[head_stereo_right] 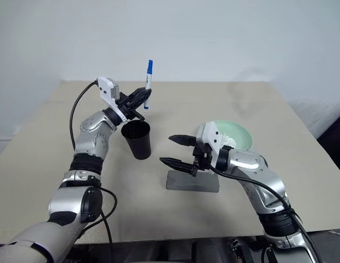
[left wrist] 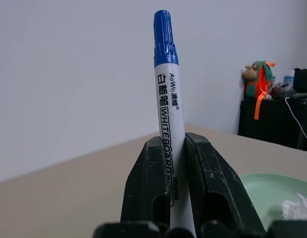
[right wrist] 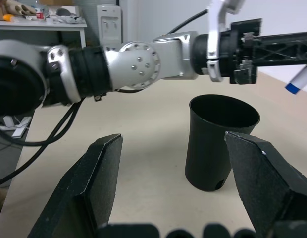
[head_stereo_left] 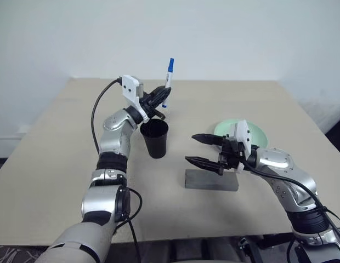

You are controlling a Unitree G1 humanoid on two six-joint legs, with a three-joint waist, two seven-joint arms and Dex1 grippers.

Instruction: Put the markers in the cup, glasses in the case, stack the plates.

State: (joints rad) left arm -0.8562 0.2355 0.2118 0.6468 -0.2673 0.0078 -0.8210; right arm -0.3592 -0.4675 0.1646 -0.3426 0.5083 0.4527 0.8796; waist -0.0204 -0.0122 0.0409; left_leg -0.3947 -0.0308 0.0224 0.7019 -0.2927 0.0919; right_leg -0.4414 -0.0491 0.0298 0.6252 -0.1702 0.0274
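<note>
Beige table under a white wall: from the head views, the left gripper is clamped on the blue-capped marker, upright just above the cup. The right gripper, spread wide and empty, hovers above the case, with the green plate behind it. Left wrist view: both fingers pinch the marker's white barrel. Right wrist view: the cup stands between the spread fingers, untouched.

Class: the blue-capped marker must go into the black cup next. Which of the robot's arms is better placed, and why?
Left. The left gripper is shut on the blue-capped marker, upright just above the cup. The right gripper is open and empty, over the grey case.
</note>
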